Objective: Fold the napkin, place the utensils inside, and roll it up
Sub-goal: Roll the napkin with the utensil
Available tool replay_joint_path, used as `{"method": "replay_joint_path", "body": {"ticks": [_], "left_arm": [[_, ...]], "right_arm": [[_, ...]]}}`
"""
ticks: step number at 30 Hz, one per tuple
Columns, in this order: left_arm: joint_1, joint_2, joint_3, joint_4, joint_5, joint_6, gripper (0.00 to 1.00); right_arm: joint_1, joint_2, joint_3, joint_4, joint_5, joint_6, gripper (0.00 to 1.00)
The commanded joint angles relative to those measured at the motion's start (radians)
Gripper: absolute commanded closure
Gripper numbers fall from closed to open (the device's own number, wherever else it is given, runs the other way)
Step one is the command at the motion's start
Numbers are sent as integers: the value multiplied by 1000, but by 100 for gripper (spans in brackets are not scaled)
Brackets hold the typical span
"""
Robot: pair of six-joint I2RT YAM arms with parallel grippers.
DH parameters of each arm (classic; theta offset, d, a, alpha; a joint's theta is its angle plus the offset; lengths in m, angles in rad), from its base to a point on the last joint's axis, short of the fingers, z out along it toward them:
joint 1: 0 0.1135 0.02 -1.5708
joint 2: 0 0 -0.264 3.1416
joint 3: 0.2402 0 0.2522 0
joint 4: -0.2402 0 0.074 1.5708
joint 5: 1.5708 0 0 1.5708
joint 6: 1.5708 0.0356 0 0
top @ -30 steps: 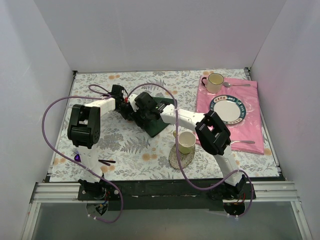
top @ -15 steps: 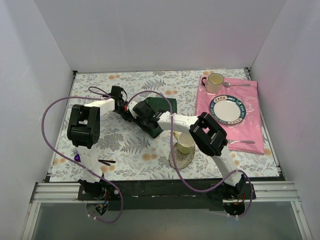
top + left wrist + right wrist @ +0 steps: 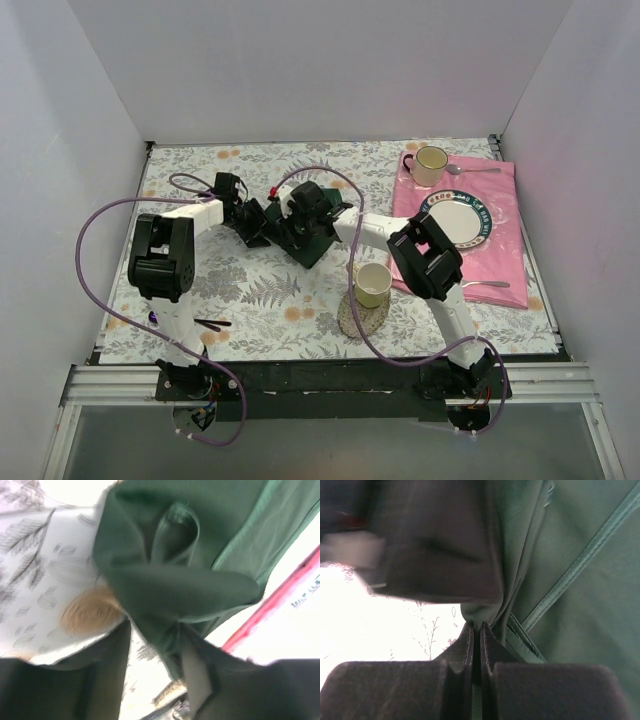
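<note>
The dark green napkin (image 3: 320, 246) lies crumpled in the middle of the flowered table, between the two grippers. My right gripper (image 3: 293, 222) is shut on a raised fold of the napkin (image 3: 580, 580); in the right wrist view its jaws (image 3: 480, 627) pinch the cloth tight. My left gripper (image 3: 260, 222) is just to the left of it. In the left wrist view the left gripper (image 3: 156, 640) is open, and a bunched corner of the napkin (image 3: 190, 580) hangs between its fingers, against the right finger (image 3: 197, 670). The utensils are in view.
A yellow cup (image 3: 372, 283) stands on a round coaster (image 3: 358, 318) near the right arm. A pink cloth (image 3: 490, 250) at the right carries a plate (image 3: 456, 218), a second cup (image 3: 431, 163), a silver spoon (image 3: 476, 170) and a silver fork (image 3: 490, 285). A purple-headed utensil (image 3: 195, 322) lies near the front left.
My right gripper has shut on a fold of the napkin and shifted slightly back and right. My left gripper has opened, loosening its hold on the cloth.
</note>
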State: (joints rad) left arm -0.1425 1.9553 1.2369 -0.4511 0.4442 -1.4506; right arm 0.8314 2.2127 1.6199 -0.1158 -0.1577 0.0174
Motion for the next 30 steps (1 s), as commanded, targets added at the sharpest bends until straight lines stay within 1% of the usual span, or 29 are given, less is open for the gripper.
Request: {"method": "replay_joint_path", "body": {"ticks": [1, 2, 3, 6, 7, 8, 9, 10, 11, 12, 13, 14, 15, 16, 18, 20, 22, 24, 25, 26, 28, 29, 30], "left_arm": [[-6, -163, -71, 18, -105, 70, 47], [-5, -177, -85, 37, -113, 65, 46], [-6, -190, -94, 43, -117, 62, 45], [-8, -205, -129, 78, -96, 29, 44], [-15, -202, -137, 90, -84, 18, 41], [-20, -184, -140, 101, -84, 10, 38], [-26, -171, -137, 107, -82, -2, 38], [-35, -159, -134, 109, -82, -11, 38], [-37, -148, -140, 124, -81, -20, 39], [-40, -132, -142, 130, -87, -43, 39], [-45, -124, -142, 130, -94, -53, 40], [-48, -115, -137, 130, -108, -60, 41], [-49, -95, -133, 129, -110, -66, 43], [-58, -84, -123, 124, -111, -80, 44], [-69, -62, -96, 103, -139, -90, 49], [-86, -36, -82, 82, -180, -99, 51], [-97, -10, -73, 71, -200, -108, 61], [-100, 4, -65, 68, -223, -111, 80], [-100, 14, -62, 63, -229, -110, 91], [-100, 22, -56, 57, -236, -102, 94], [-100, 34, -24, 19, -252, -85, 100], [-98, 40, -16, 9, -252, -73, 100], [-100, 40, -11, 2, -249, -67, 100]], "right_arm": [[-98, 106, -11, -16, -365, 134, 99], [-110, 119, -9, 13, -450, 166, 99], [-126, 131, -8, 25, -494, 218, 99], [-158, 171, 11, 45, -594, 300, 99], [-173, 188, 12, 59, -624, 328, 99], [-182, 197, 0, 77, -690, 358, 99], [-192, 200, -18, 169, -719, 406, 99], [-210, 208, -38, 213, -742, 500, 99], [-221, 209, -76, 266, -787, 551, 99], [-235, 212, -93, 357, -807, 596, 99], [-242, 217, -112, 401, -821, 677, 99], [-248, 219, -139, 444, -850, 714, 99], [-256, 219, -158, 541, -858, 754, 99], [-261, 220, -172, 583, -861, 832, 99], [-265, 223, -189, 651, -876, 889, 99], [-267, 231, -192, 714, -882, 946, 99], [-265, 234, -192, 746, -888, 972, 99], [-265, 234, -186, 745, -895, 975, 99], [-267, 228, -181, 730, -898, 958, 99], [-267, 226, -173, 666, -898, 932, 99], [-264, 200, -132, 531, -863, 775, 99], [-262, 190, -102, 313, -830, 694, 95], [-255, 167, -69, 200, -786, 495, 90]]}}
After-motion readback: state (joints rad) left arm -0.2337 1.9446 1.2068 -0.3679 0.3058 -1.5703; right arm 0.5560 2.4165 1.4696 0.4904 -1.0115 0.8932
